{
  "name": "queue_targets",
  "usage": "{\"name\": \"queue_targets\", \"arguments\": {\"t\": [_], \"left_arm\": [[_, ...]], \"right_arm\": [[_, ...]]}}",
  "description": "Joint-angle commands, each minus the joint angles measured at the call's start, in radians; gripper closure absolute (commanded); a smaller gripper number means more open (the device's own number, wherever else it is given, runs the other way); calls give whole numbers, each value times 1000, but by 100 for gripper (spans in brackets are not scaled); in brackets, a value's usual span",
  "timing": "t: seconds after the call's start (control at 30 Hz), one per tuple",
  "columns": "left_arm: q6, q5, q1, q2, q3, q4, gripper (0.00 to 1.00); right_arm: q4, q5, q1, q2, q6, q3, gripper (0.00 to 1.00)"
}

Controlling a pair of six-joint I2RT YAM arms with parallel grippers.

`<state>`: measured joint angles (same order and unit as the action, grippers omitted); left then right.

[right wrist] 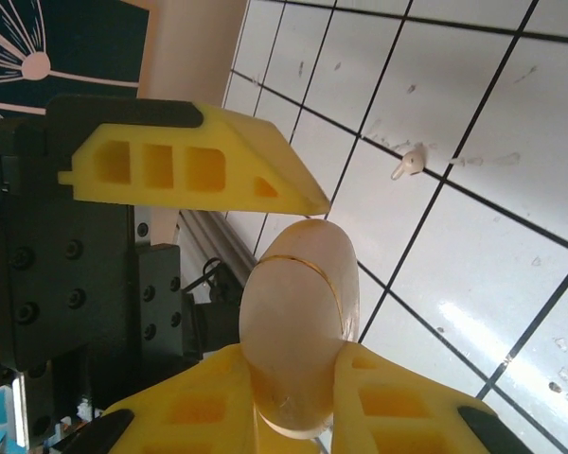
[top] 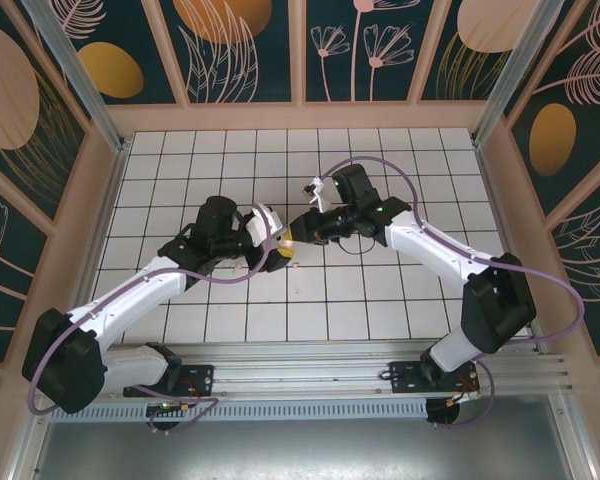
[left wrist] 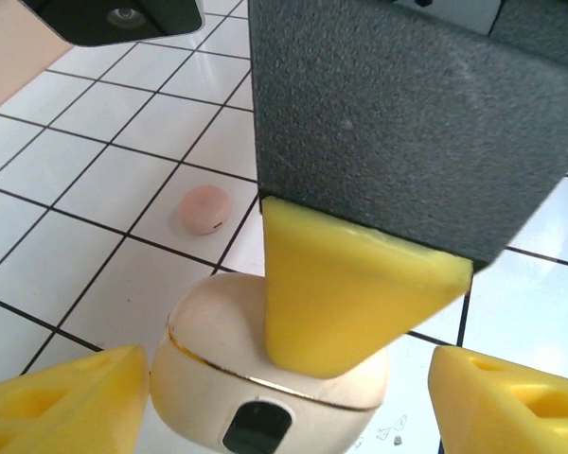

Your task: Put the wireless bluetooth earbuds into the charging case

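One charging case, cream-coloured with a thin gold seam round it, sits where the two arms meet over the middle of the white tiled table. The lid looks shut along that seam, and a small dark window shows on the side facing the left wrist camera.

The right fingers are clamped on the case, one on each broad face. In the right wrist view the case stands up between them. In the left wrist view one of these fingers lies as a yellow wedge across the top of the case.

The left fingers stand wide, one on either side of the case. The left-hand one is just beside its shell and the other is clearly apart from it, so they grip nothing. The case hangs well clear of the tiles.

Two earbuds are visible. One is a tiny whitish piece with a short stem. It lies on the table close to a grout line, apart from the case and outside it.

The other earbud, salmon-pink and seen from its round end, lies on a tile near the case, not touching it.
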<state>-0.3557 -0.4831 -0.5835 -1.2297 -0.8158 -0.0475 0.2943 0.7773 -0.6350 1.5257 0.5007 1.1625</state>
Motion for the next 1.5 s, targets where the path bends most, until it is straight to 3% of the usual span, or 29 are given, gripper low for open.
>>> {"name": "queue_targets", "arguments": {"t": [0.0, 0.33, 0.7, 0.83, 0.9, 1.17, 1.47], "left_arm": [[-30, -2, -3, 31, -41, -13, 22], [-110, 47, -3, 62, -58, -83, 24], [-323, -9, -4, 57, -138, -211, 30], [-382, -63, -5, 24, -206, -276, 44], [-394, -81, -3, 9, -234, -303, 47], [-530, -155, -4, 9, -262, -367, 41], [-616, -207, -5, -20, -309, -439, 43]], "right_arm": [[-64, -46, 5, -64, -36, -30, 83], [-110, -58, 64, -185, -181, -124, 83], [39, -93, 83, -304, -584, -108, 82], [77, -101, 82, -325, -715, -100, 82], [88, -90, 82, -341, -798, -109, 84], [89, -118, 53, -437, -1151, -173, 88], [186, -228, -39, -365, -1296, -111, 89]]}}
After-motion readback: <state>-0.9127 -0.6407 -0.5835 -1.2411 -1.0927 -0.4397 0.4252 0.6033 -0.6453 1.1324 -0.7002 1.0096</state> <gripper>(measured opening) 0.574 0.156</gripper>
